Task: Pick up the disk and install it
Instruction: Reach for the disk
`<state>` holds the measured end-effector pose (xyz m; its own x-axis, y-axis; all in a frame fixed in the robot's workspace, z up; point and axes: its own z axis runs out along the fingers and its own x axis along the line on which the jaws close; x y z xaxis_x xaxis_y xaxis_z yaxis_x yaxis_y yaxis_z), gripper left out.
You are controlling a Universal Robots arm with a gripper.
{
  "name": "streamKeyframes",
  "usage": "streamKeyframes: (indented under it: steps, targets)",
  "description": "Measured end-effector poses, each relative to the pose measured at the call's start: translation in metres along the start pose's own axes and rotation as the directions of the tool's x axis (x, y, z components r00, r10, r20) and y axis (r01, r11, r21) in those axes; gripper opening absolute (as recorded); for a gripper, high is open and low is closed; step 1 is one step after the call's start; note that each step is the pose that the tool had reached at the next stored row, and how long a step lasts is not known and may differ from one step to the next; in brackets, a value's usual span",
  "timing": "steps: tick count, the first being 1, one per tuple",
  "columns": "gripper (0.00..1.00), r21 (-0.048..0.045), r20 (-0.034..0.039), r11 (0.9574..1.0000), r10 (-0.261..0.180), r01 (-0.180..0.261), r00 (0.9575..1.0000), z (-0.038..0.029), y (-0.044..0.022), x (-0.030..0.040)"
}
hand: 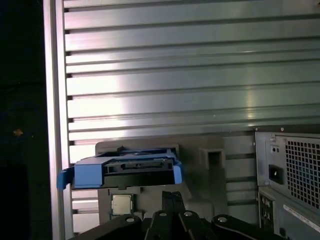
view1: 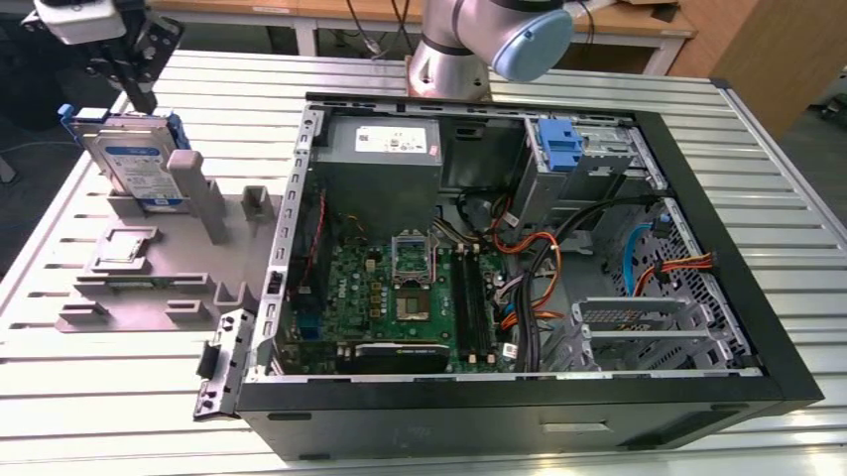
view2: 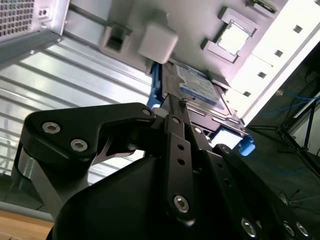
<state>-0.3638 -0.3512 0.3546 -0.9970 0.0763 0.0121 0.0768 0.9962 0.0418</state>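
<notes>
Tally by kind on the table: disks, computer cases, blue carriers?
Disks: 1, the disk on the grey stand
Computer cases: 1
Blue carriers: 2, one framing the disk, one in the case's bay
Total: 4

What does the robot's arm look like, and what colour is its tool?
The arm is a shiny silver-grey tube with a round light-blue cap on its joint. The tool is black. It is built from flat bars joined by small silver screws, and it narrows to thin tips. A white block sits above it in the exterior view.
</notes>
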Motion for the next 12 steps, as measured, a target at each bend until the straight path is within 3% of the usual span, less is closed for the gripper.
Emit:
streamKeyframes:
  steps: [12]
  targets:
    - [0.1,0.0006,-0.0083,1.0,0.0,0.0,1.0,0.0099,0.0055,0.0524]
